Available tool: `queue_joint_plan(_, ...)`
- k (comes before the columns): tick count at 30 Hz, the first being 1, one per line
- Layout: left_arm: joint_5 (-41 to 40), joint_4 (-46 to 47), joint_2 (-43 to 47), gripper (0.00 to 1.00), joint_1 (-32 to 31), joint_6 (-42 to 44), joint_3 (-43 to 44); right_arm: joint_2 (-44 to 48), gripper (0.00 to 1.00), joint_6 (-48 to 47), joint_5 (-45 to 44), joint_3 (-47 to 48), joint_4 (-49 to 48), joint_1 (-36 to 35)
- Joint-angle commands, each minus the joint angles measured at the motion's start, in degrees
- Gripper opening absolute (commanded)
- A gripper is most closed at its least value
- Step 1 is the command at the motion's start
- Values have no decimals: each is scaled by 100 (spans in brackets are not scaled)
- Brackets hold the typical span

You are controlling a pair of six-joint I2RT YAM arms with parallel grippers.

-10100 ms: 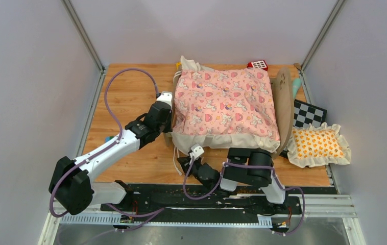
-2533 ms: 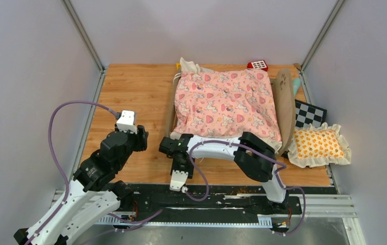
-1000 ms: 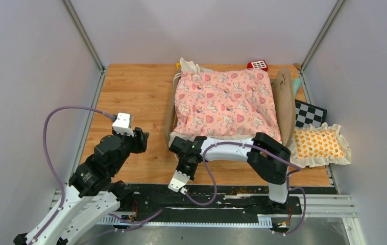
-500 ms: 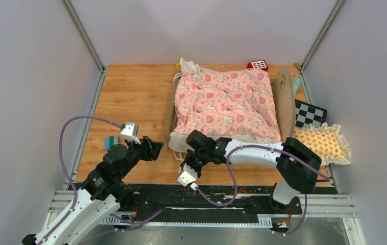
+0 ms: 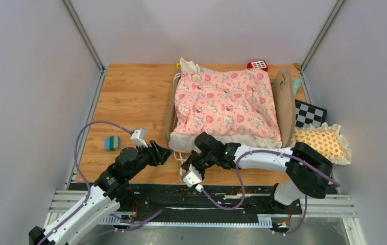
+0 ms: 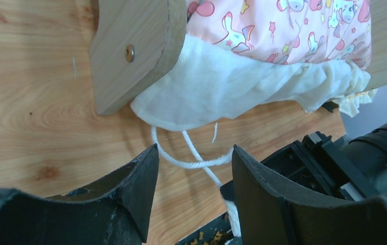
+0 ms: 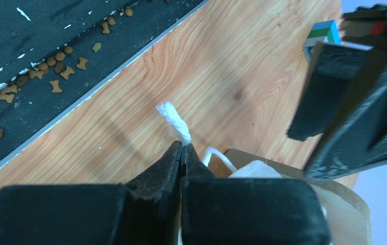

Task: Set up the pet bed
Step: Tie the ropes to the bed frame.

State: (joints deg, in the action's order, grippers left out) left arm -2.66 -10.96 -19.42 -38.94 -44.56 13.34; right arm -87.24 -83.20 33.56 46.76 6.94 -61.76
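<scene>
**A:** Where's the pet bed (image 5: 283,102)?

**B:** It's on the wooden table (image 5: 130,92), with its headboard at the right end. The pink quilt (image 5: 227,102) is spread over the bed, and its white ruffle hangs over the bed's near edge.

**A:** And the arms?

**B:** Both reach toward the bed's near left corner. The left gripper (image 6: 195,153) is released. Its fingers are spread just in front of that corner, and a loop of white cord (image 7: 173,116) hangs above the wood between them. I can't see it touching anything.

**A:** The right one?

**B:** The right gripper (image 7: 182,148) is clenched on that cord close to its frayed end, just in front of the bed's near edge.

**A:** Anything else around the bed?

**B:** An orange frilled pillow (image 5: 319,144) lies just off the bed's headboard end. A checkered board (image 5: 309,115) is also on the headboard side of the bed. A red toy (image 5: 257,65) sits behind the bed. A small striped block (image 5: 112,143) sits well to the left of the bed, and bits of kibble (image 7: 74,64) lie on the black rail in front of the bed.
</scene>
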Motion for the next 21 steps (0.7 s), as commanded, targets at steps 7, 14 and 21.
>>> queue_joint_plan(7,471,1230,-799,60,-9,-400,-288,402,0,275,294,-184,-548,32)
queue_joint_plan(14,330,1654,-865,58,-9,-793,-698,559,0,270,347,-218,-387,37)
queue_joint_plan(21,71,1788,-1025,61,-11,-918,-789,664,0,277,417,-305,-307,40)
